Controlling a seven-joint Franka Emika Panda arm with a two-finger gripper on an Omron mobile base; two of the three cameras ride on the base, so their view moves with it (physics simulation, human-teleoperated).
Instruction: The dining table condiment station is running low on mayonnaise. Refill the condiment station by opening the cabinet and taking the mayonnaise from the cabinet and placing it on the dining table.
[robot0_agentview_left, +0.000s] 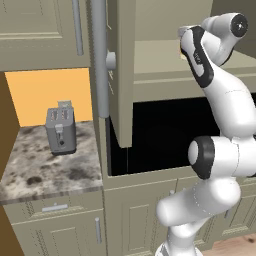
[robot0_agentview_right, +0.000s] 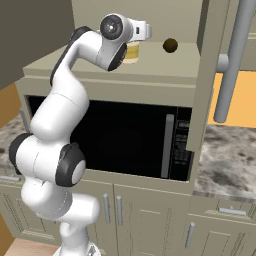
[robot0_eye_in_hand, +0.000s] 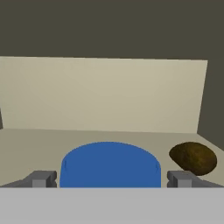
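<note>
The cabinet (robot0_agentview_right: 210, 75) is seen with its door swung open, and the mayonnaise (robot0_eye_in_hand: 109, 164) is found upright on the shelf inside. The jaws of the gripper (robot0_eye_in_hand: 109, 178) are spread wide apart, one on each side of the blue lid, nothing being clamped. A brown lump (robot0_eye_in_hand: 193, 157) lies just beside the jar.
</note>
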